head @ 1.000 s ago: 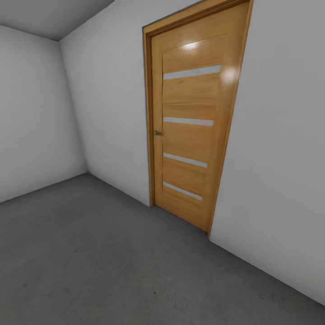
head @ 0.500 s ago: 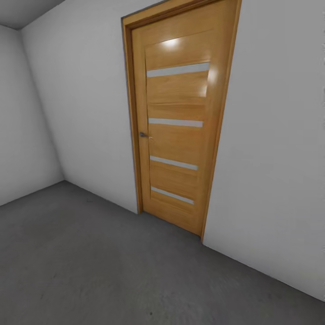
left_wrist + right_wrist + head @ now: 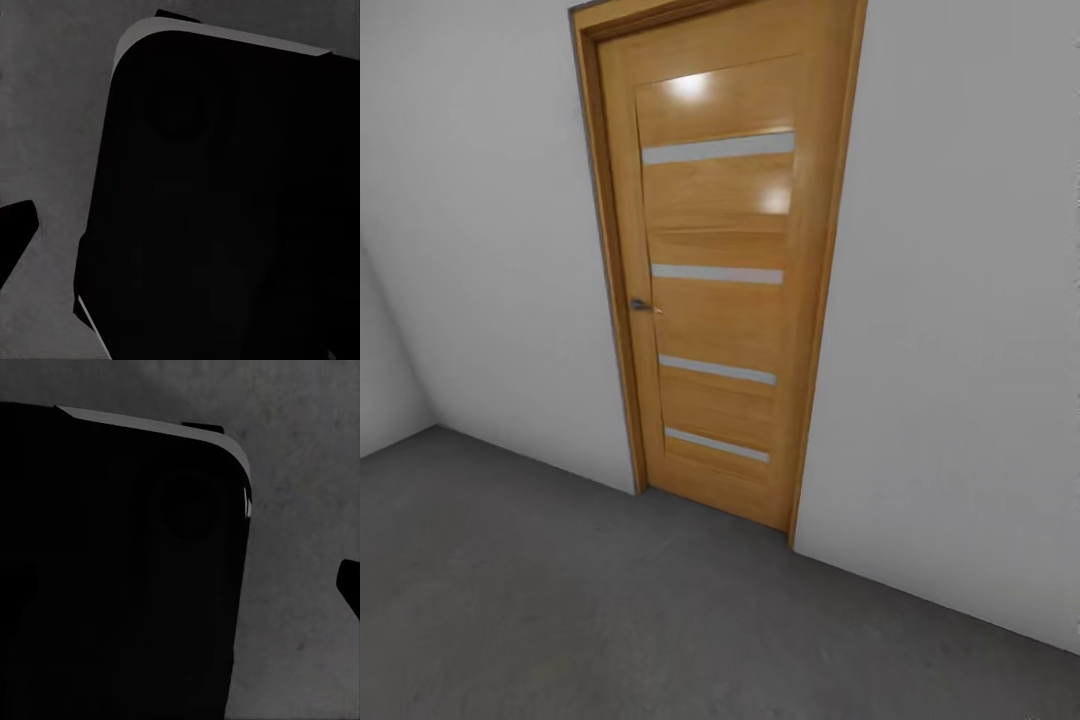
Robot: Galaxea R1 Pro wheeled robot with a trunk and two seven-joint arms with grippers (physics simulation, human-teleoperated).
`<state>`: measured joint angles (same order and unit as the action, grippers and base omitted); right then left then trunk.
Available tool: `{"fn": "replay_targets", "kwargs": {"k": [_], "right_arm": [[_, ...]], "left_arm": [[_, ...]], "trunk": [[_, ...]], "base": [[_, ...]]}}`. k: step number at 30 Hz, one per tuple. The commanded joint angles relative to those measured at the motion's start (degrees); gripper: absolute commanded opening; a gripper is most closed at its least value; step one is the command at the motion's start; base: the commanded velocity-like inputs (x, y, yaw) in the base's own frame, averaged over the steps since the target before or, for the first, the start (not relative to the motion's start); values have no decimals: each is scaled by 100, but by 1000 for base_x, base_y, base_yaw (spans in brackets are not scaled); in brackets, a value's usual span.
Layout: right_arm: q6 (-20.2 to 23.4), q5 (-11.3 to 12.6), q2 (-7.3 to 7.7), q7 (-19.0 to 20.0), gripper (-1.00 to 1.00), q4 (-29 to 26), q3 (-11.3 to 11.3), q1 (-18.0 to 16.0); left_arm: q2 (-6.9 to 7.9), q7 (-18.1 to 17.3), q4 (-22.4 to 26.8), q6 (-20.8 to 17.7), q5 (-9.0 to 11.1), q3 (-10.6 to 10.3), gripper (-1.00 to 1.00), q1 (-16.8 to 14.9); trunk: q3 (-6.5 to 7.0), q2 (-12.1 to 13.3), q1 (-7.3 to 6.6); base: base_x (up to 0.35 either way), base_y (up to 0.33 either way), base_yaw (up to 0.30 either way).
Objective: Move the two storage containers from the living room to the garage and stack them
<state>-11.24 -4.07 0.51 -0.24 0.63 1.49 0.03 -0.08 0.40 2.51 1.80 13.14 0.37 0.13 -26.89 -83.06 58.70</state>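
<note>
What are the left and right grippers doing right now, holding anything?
Left gripper: cannot be told; its wrist view shows a dark body over grey floor.
Right gripper: cannot be told, same.

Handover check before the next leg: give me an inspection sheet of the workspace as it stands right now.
Surface: dark grey matte floor, bare where it shows in the head view.
Job's things: nothing seen of the storage containers.
Clutter: nothing seen.
Grippers: the wrist views show a dark rounded body of the robot over grey floor; a dark tip at the edge of the left wrist view may be a finger; open or shut cannot be told for either gripper.
Cables: nothing seen.
Surroundings: closed wooden door with four pale horizontal strips, its handle on the side nearer the room's corner, set in a plain white-grey wall.
</note>
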Motion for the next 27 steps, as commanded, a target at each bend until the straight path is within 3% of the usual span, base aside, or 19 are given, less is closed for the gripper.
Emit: {"fn": "replay_targets", "kwargs": {"k": [1, 11, 27], "right_arm": [[-24, -41, 2, -3, 100, 7, 10, -3], [-27, -41, 2, -3, 100, 7, 10, -3], [-11, -49, 10, -2, 100, 7, 10, -3]], "left_arm": [[-1, 4, 4, 11, 30, 2, 100, 2], [-1, 4, 4, 13, 23, 2, 100, 4], [-1, 4, 4, 13, 24, 5, 100, 2]], "trunk": [[-4, -2, 3], [-4, -2, 3], [-4, -2, 3]], "base": [[283, 252, -285], [271, 260, -250], [260, 264, -19]]}}
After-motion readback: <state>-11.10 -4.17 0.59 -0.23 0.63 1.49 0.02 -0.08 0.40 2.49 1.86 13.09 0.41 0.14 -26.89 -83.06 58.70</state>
